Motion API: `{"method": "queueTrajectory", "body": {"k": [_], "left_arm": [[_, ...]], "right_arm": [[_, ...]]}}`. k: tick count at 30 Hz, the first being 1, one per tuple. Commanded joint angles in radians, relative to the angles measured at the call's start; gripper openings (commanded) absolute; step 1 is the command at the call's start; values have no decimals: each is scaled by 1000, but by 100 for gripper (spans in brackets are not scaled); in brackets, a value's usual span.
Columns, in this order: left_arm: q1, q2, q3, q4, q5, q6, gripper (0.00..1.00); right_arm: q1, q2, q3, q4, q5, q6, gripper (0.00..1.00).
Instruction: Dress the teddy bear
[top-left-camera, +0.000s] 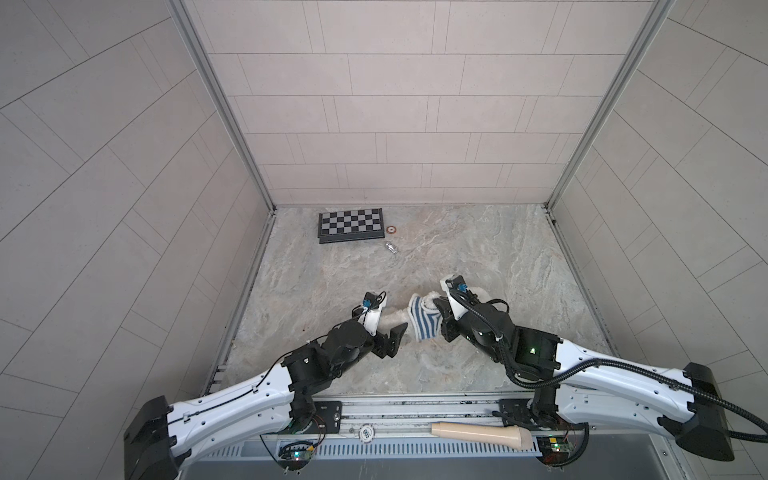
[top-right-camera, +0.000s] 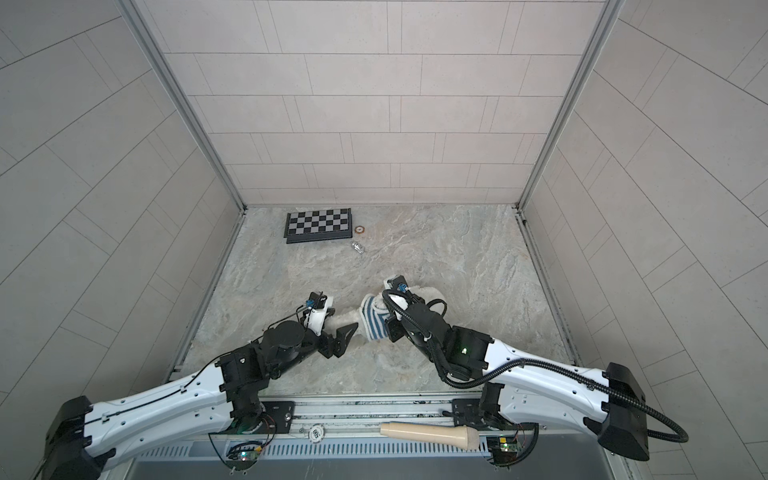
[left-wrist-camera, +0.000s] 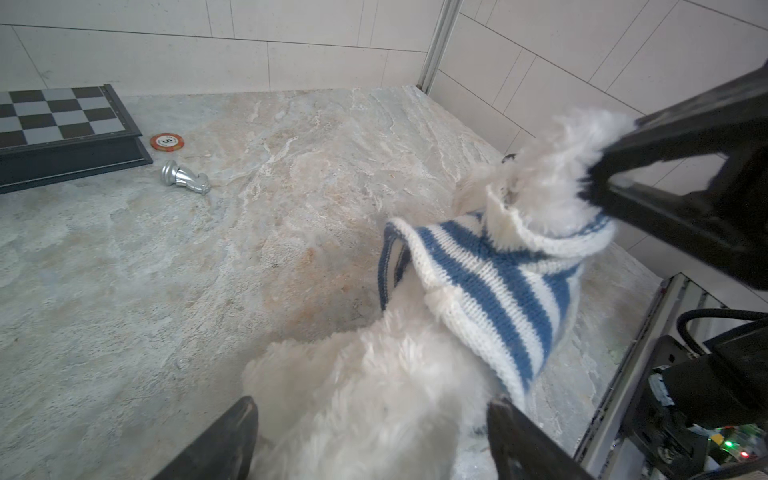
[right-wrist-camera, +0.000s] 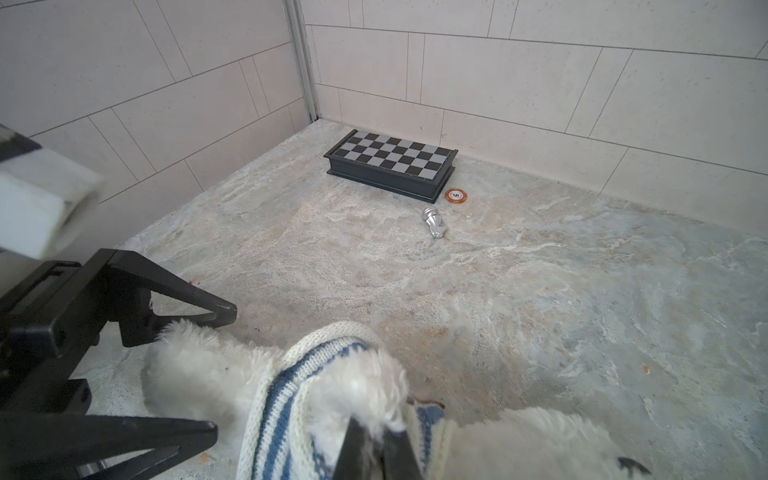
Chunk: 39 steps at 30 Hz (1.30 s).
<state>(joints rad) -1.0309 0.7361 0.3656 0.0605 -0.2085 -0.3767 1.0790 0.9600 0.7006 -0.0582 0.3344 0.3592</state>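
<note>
The teddy bear (top-left-camera: 392, 319) (top-right-camera: 347, 318) lies on the stone floor between my two arms, a fluffy white plush. A blue-and-white striped knitted sweater (top-left-camera: 424, 322) (top-right-camera: 374, 322) (left-wrist-camera: 490, 270) (right-wrist-camera: 282, 386) covers its middle. My left gripper (top-left-camera: 392, 338) (left-wrist-camera: 372, 403) (right-wrist-camera: 216, 370) is open, its two fingers standing either side of the bare furry end (left-wrist-camera: 365, 374) without pinching it. My right gripper (top-left-camera: 444, 324) (right-wrist-camera: 376, 428) is shut on a tuft of white fur (right-wrist-camera: 365, 382) that pokes out of a sweater opening. More fur (right-wrist-camera: 540, 436) stretches beyond the sweater under the right arm.
A folded chessboard (top-left-camera: 351, 224) (right-wrist-camera: 390, 166) stands by the back wall, left of centre. Beside it lie an orange poker chip (top-left-camera: 391, 229) and a silver chess piece (top-left-camera: 391, 247) on its side. A beige handle-shaped object (top-left-camera: 482, 434) rests on the front rail. Tiled walls enclose three sides.
</note>
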Motion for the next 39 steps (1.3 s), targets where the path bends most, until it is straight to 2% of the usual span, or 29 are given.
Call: {"method": "queueTrajectory", "body": {"k": [1, 6, 8, 10, 11, 12, 14, 17, 18, 24, 29, 32, 35, 39], "left_arm": [[-5, -1, -32, 52, -42, -10, 89], [-6, 60, -39, 105, -31, 8, 89], [-5, 87, -34, 129, -25, 17, 83], [-4, 107, -28, 160, -4, 27, 70], [-6, 112, -28, 174, 7, 27, 60], [-5, 115, -30, 188, 23, 29, 45], [-6, 114, -30, 202, 54, 28, 26], [-5, 99, -30, 202, 112, 28, 4], [-5, 89, -31, 202, 140, 27, 0], [-5, 74, 3, 179, 408, -1, 0], [-4, 168, 41, 222, 687, -46, 0], [-4, 260, 60, 250, 714, -83, 0], [6, 309, 90, 219, 669, -85, 0], [103, 316, 77, 222, 624, -136, 0]], "right_arm": [[-2, 2, 46, -8, 26, 34, 0], [-3, 11, 57, -9, 16, 35, 0], [-4, 10, 57, -9, 14, 36, 0], [-5, 8, 56, -12, 12, 41, 0], [-5, 5, 56, -15, 11, 42, 0], [-6, 0, 53, -21, 12, 44, 0], [-7, -11, 49, -33, 16, 44, 0], [-9, -35, 46, -60, 37, 44, 0], [-11, -45, 43, -71, 45, 43, 0], [-24, -87, 63, -164, 70, 22, 0], [-41, -102, 46, -175, 84, 17, 19], [-77, -99, 32, -175, 58, 19, 27], [-126, -101, 2, -175, 35, 20, 32], [-201, -117, -36, -176, -33, 26, 35]]}}
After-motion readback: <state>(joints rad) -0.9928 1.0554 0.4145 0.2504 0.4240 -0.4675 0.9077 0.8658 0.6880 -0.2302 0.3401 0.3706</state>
